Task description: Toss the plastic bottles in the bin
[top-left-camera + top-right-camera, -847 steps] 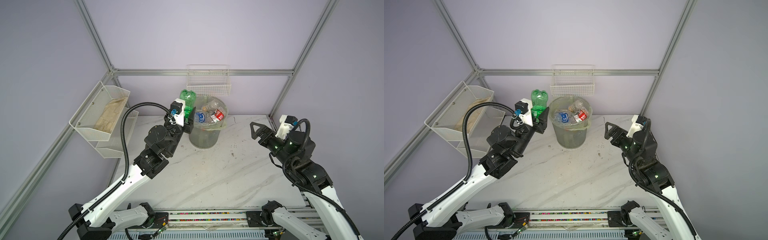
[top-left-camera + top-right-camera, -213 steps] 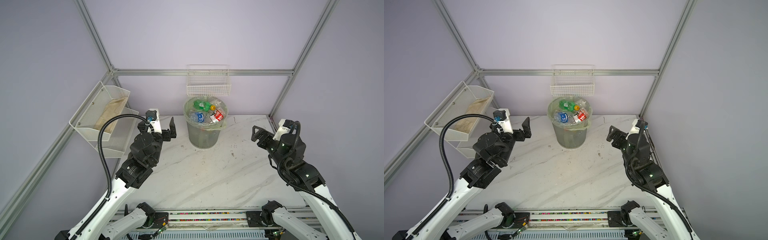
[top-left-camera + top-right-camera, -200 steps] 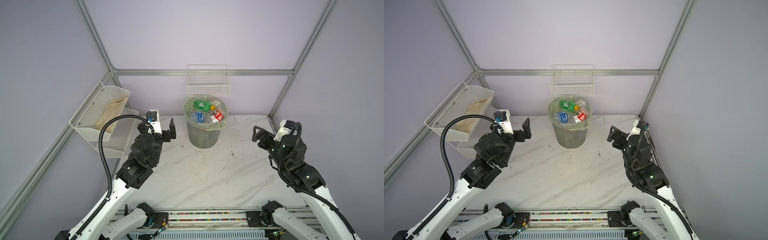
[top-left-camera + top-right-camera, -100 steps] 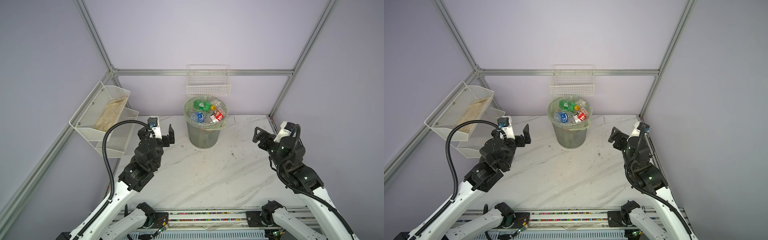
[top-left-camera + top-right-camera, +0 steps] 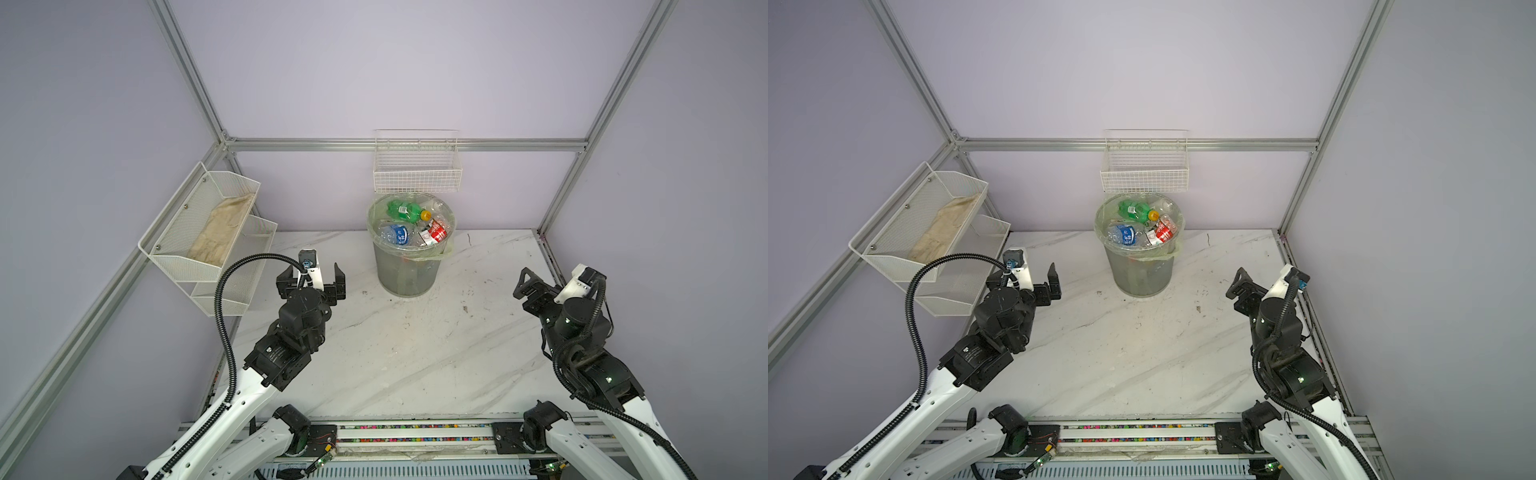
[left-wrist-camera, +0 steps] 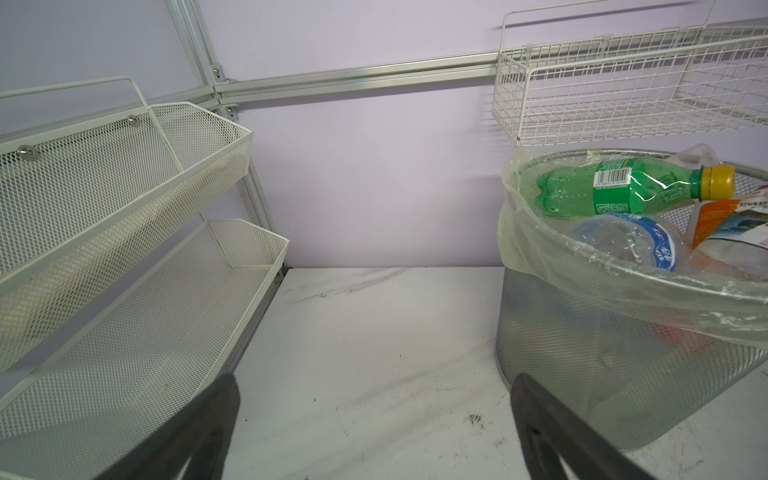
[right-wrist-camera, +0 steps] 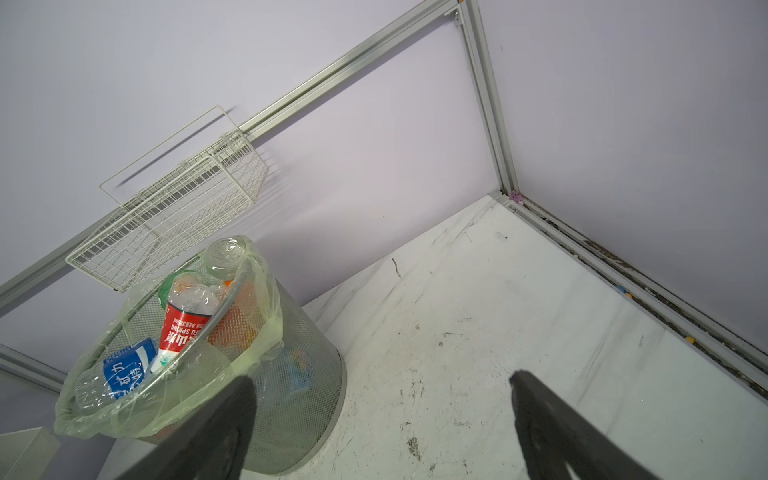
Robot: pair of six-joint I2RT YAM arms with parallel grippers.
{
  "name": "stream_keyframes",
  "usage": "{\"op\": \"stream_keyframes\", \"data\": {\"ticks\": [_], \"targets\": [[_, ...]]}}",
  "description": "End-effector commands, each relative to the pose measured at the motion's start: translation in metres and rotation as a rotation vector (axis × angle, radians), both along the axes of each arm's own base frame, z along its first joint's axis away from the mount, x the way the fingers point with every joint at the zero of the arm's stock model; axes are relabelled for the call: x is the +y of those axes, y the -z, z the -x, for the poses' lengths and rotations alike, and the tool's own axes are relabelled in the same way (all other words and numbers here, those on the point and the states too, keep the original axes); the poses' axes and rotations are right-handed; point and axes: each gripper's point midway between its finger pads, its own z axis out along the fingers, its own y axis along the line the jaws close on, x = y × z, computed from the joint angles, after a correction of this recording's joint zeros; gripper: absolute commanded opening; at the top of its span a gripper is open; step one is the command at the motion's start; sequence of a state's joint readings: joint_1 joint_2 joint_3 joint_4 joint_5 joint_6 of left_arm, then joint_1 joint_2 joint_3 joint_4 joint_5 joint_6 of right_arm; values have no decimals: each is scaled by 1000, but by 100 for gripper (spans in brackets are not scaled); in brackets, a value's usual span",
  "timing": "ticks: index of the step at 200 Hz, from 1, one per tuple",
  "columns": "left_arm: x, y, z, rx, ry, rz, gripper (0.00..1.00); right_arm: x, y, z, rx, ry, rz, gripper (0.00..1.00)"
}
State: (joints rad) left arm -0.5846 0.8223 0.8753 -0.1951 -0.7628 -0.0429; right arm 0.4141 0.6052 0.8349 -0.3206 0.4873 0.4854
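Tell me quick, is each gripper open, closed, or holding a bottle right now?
The left gripper is open, holding nothing.
The right gripper is open, holding nothing.

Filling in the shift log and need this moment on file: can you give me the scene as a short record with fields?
bin: at the rear, filled to the rim with plastic bottles
topmost bottle: green, lying on its side
table: no bottles seen on it
left gripper: open, empty
right gripper: open, empty
wire basket: on wall above bin
upper mesh tray: holds beige cloth
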Motion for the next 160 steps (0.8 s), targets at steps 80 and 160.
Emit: {"op": "stream_keyframes", "data": {"ticks": [80, 160], "targets": [[31, 53, 2, -1, -203, -37, 100, -30, 32, -3, 61, 212, 26, 97], [53, 88, 4, 50, -334, -72, 100, -32, 54, -10, 89, 250, 27, 97]]}}
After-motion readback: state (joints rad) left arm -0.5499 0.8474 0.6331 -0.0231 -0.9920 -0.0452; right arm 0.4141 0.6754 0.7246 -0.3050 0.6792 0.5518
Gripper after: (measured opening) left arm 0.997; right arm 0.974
